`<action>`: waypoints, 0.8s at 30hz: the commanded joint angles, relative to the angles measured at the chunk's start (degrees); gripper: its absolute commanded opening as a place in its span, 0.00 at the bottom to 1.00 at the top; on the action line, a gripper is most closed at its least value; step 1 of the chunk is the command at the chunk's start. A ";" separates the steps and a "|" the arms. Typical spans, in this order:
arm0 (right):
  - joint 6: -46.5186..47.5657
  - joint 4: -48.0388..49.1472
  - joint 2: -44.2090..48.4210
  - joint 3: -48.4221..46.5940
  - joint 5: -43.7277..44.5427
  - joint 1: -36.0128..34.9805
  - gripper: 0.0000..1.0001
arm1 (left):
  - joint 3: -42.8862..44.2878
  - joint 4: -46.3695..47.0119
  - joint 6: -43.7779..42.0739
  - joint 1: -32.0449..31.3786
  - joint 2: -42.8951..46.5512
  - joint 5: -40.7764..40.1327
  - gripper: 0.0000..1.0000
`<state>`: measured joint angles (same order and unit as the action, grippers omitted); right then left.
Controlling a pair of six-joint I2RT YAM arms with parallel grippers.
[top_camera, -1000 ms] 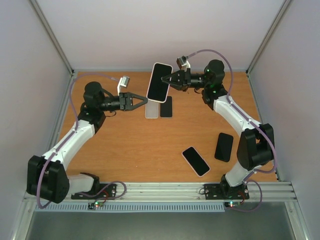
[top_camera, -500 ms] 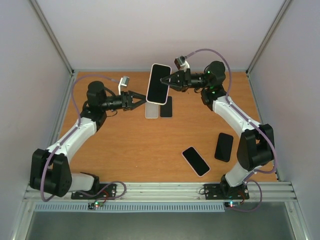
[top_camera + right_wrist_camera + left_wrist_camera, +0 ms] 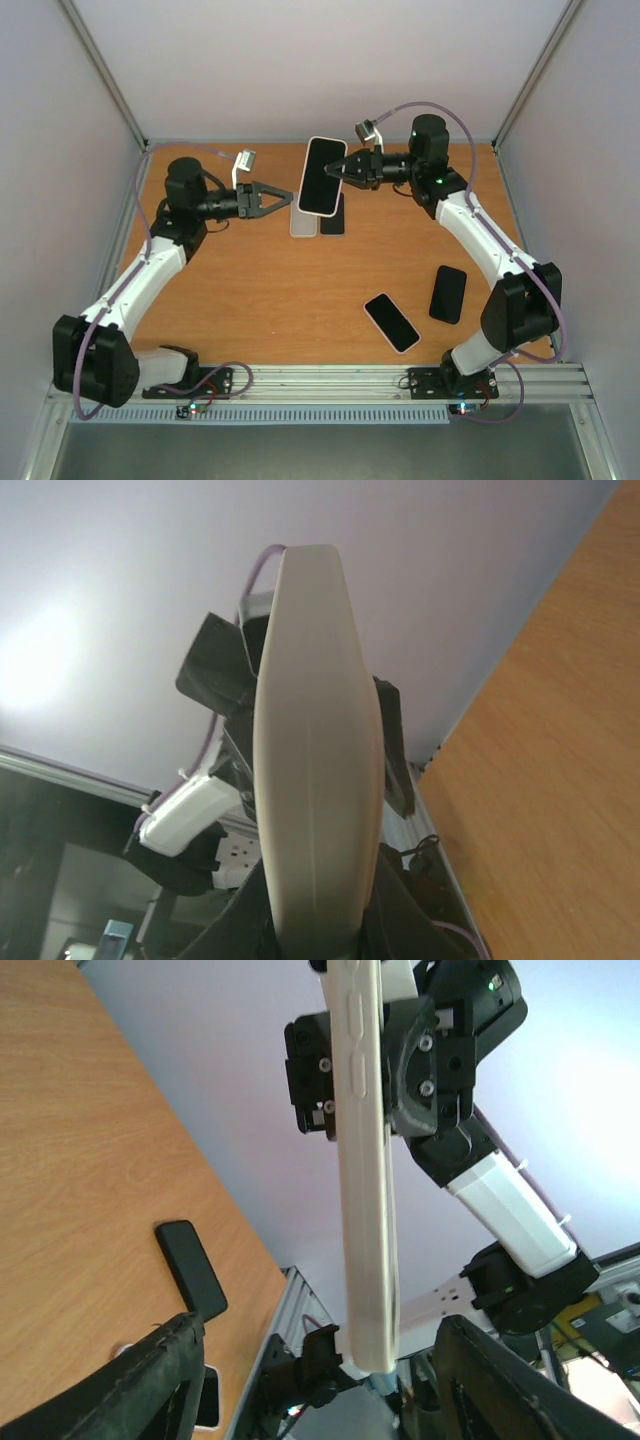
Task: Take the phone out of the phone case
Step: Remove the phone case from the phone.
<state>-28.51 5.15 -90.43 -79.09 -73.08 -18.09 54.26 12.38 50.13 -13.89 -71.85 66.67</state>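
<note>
Widening over the last second, the left claw (image 3: 288, 198) now stands spread and empty just beside the phone (image 3: 321, 176). The right claw (image 3: 336, 171) pinches that phone narrowly by one edge, up in the air over the far side of the table (image 3: 250, 290). That reads as backing away from the phone (no contact now). The white case (image 3: 362, 1180) wraps the phone fully; nothing is out. Below lie a pale slab (image 3: 303, 222) and a black handset (image 3: 333, 214).
</note>
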 commanded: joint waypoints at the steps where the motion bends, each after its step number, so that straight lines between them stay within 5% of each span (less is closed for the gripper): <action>1: 8.42 -7.89 4.84 -2.64 0.77 0.80 0.01 | 6.59 -9.10 -9.54 0.18 -0.14 1.13 0.66; 6: 11.28 -10.99 6.54 -1.77 1.56 2.26 0.01 | 11.12 -23.49 -19.56 0.39 -0.53 0.65 0.77; 13: 13.40 -12.42 8.54 -0.08 3.11 2.97 0.01 | 14.84 -40.45 -33.84 1.97 -2.57 0.88 0.79; 19: 13.64 -12.59 8.79 0.36 3.63 3.06 0.01 | 13.66 -39.00 -33.85 3.99 -2.79 2.95 0.78; 24: 13.31 -12.44 8.09 -0.23 3.93 3.06 0.01 | 10.35 -27.39 -25.86 4.13 -1.79 3.82 0.77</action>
<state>-15.75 -9.08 -83.50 -78.65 -68.99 -15.31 67.02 -24.38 19.66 -10.02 -74.70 68.53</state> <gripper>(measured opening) 0.120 0.775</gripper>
